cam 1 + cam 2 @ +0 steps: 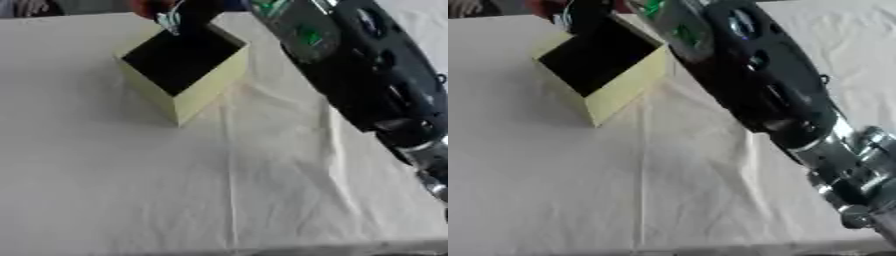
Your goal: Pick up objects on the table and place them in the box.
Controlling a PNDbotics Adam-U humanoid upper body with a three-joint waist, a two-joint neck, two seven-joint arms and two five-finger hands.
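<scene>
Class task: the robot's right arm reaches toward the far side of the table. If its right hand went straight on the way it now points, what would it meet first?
Most likely nothing on the table: the right hand points nearly level, out past the box's far rim, though depth is unclear.

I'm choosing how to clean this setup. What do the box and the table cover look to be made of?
The box looks like thin card or paperboard: flat pale-yellow matte walls, sharp folded corners, dark inside. It could be thin plastic; the look leaves that open. The table cover looks like cloth, off-white and matte, with soft creases and wrinkles running across it.
</scene>
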